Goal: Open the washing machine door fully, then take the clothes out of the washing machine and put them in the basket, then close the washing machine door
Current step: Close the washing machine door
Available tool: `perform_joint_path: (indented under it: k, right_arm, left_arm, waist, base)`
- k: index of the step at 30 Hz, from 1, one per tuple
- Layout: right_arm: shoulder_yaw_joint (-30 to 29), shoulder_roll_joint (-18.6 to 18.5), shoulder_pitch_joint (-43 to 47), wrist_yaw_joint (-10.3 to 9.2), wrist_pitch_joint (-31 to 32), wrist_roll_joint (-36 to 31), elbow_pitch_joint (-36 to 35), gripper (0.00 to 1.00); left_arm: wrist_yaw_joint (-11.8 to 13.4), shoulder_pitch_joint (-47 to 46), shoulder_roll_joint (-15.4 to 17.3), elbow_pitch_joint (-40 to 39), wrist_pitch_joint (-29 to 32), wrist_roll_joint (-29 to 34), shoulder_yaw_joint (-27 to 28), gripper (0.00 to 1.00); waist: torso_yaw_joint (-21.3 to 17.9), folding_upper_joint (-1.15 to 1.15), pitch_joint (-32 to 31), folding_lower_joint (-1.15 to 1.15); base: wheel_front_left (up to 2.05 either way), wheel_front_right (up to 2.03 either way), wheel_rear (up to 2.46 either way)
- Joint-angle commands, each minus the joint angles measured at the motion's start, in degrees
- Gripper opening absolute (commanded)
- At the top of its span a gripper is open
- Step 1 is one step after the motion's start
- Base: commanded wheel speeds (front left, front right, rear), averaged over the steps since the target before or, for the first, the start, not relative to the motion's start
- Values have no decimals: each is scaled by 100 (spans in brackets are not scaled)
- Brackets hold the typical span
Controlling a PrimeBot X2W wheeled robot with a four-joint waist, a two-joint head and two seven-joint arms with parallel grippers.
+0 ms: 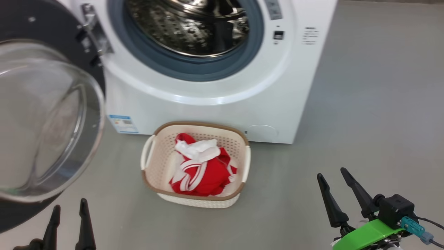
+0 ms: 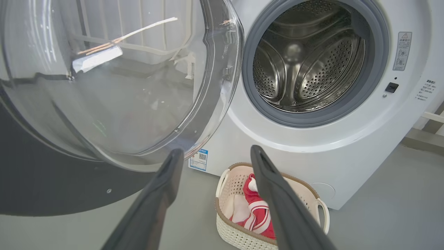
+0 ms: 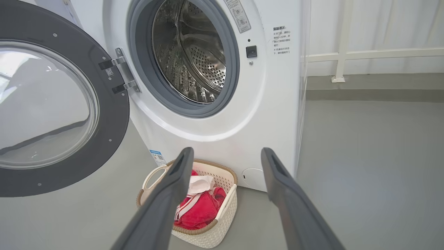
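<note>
Standing wide open on the robot's left, the washing machine door (image 1: 45, 118) hangs just ahead of the left gripper (image 1: 70, 204), the nearer one; the right gripper (image 1: 331, 172) is well apart. Both have their fingers spread and hold nothing. The clothes (image 1: 204, 173) lie in the basket (image 1: 201, 124) before the washing machine (image 1: 208, 104). The door's free edge is cut off.
</note>
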Motion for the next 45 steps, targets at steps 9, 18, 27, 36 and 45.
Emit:
perform_joint_path:
  k: [9, 18, 27, 36, 45]
  right_arm:
    - [266, -111, -159, 9, -26, 91, -52, 100]
    - [392, -160, -203, 9, -26, 118, -4, 100]
    - [515, -170, -285, 9, -26, 132, 42, 100]
    - [606, -172, -380, 9, -26, 139, 90, 100]
    - [657, -182, -387, 9, -26, 178, 112, 100]
  left_arm:
    - [-18, 44, 55, -14, -46, -233, 48, 100]
    - [71, 67, 54, -24, -46, -400, -158, 100]
    - [213, 122, 54, -92, -46, -592, -355, 100]
    - [269, 143, 54, -153, -46, -671, -382, 100]
    - [302, 153, 53, -209, -46, -677, -355, 100]
  waist:
    - [1067, 0, -43, 0]
    - [1653, 0, -51, 0]
    - [2034, 0, 12, 0]
    - [2178, 0, 73, 0]
    - [2142, 0, 41, 0]
  base:
    - [0, 0, 0]
    - [0, 0, 0]
    - [0, 0, 0]
    - [0, 0, 0]
    - [0, 0, 0]
